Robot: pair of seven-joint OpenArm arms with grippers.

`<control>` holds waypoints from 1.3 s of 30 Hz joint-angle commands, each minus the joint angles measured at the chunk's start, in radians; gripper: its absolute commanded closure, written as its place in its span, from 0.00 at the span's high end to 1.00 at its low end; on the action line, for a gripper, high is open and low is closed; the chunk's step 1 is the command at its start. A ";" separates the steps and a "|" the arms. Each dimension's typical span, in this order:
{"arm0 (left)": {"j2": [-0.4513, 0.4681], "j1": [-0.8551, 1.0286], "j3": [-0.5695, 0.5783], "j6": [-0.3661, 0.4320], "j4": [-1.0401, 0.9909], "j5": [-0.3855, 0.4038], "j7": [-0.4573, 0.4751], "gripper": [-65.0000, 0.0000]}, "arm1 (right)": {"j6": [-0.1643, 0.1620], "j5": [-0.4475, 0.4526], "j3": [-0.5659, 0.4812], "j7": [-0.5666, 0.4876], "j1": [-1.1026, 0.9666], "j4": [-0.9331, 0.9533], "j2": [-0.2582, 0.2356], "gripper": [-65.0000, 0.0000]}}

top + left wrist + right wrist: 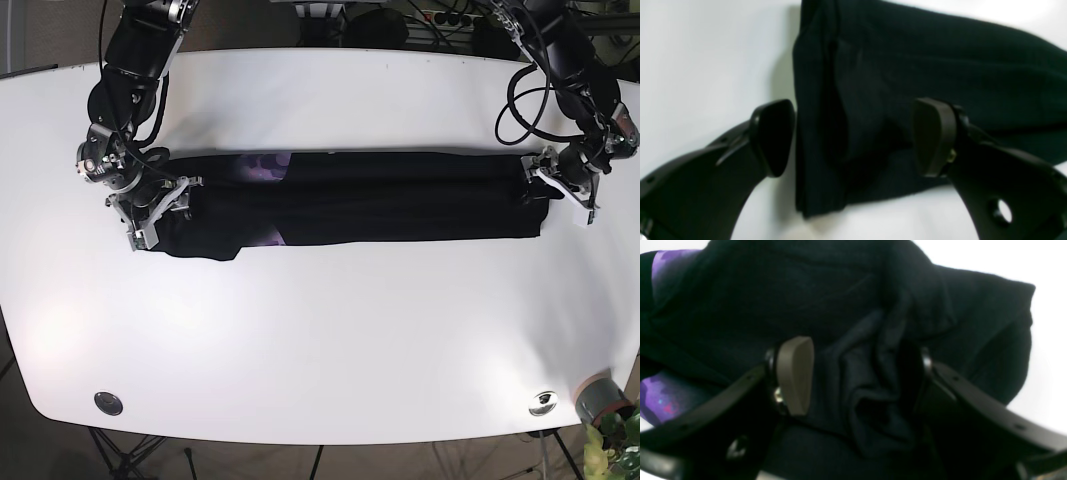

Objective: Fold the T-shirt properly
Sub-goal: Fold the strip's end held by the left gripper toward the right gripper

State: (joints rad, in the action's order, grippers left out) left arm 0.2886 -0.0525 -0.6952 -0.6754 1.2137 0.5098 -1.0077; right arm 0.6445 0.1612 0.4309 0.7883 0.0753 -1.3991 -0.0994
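At the table's [320, 330] left, our right gripper [160, 215] is straddling bunched T-shirt [400, 195] cloth, jaws partly closed; at right, our left gripper [562, 188] is gaping over the hem. Uneven pinches risk a skewed fold. The shirt is lying mid-table, long axis left-right.

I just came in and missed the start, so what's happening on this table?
A two-armed robot is folding a black T-shirt, now a long narrow band across the white table. The left gripper sits at one end, jaws open astride the cloth's edge. The right gripper is at the other end, jaws partly closed around a bunched fold. A purple print peeks out there.
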 commanded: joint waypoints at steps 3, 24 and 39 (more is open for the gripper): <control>0.004 -0.002 0.021 -0.008 0.002 -0.018 -0.030 0.78 | 0.002 0.002 0.001 0.006 0.011 -0.013 -0.006 0.59; -0.110 0.093 0.193 -0.023 0.559 -0.024 -0.013 0.07 | 0.002 0.004 0.006 0.006 0.010 -0.013 -0.006 0.59; -0.274 0.070 0.592 0.069 0.578 -0.024 0.014 0.07 | 0.002 0.004 0.006 0.006 0.010 -0.013 -0.006 0.59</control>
State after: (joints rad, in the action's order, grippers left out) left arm 0.0326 0.0517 -0.1211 -0.6186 1.7977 0.4675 -1.0363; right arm 0.6468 0.1635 0.4347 0.7887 0.0750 -1.3991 -0.0971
